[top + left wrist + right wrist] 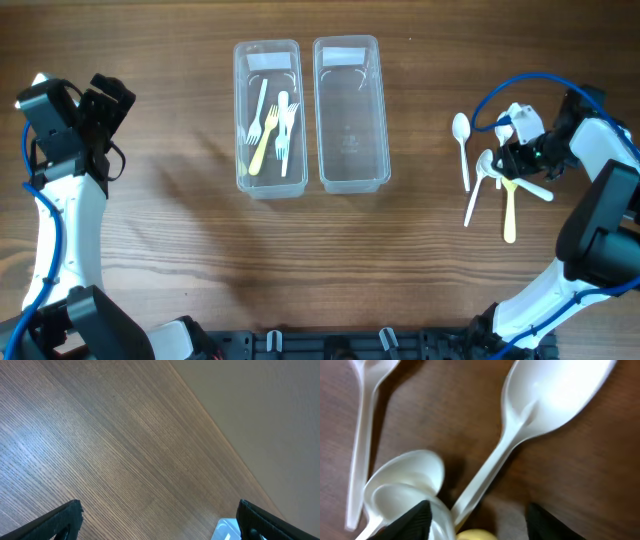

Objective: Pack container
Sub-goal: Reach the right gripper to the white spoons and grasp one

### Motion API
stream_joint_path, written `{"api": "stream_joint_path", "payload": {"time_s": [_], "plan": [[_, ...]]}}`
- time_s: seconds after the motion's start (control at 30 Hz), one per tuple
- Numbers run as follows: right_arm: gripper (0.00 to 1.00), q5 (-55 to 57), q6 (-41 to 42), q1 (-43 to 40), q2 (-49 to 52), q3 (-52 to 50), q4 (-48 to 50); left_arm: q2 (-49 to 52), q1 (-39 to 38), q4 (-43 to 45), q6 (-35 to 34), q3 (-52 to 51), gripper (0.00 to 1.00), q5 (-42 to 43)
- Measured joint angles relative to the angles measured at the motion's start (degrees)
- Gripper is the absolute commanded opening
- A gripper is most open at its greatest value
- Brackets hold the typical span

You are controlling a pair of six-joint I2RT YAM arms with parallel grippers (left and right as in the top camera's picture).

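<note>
Two clear plastic containers stand at the back centre. The left container holds several white and yellow forks. The right container holds nothing. Several white spoons and a yellow spoon lie on the table at the right. My right gripper is open just above the spoon pile. In the right wrist view its fingers straddle a white spoon handle and the yellow spoon's tip. My left gripper is open and empty at the far left, and it also shows in the left wrist view.
The wooden table's far edge shows in the left wrist view, with a container corner at the bottom. Blue cables loop near the right arm. Black mounts line the table's front edge.
</note>
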Motion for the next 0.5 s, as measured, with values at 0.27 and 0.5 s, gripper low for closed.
{"api": "stream_joint_path", "payload": {"time_s": [0.27,0.5], "plan": [[0.76,0.02,-0.09,0.00,0.04,3.04,-1.51,0.00,0.00,0.00,0.00,-0.02,1.00,0.00],[0.80,0.42,1.31,-0.02,0.02,13.20,-6.12,0.00,0.00,-0.02,0.00,-0.02,1.00,0.00]]}}
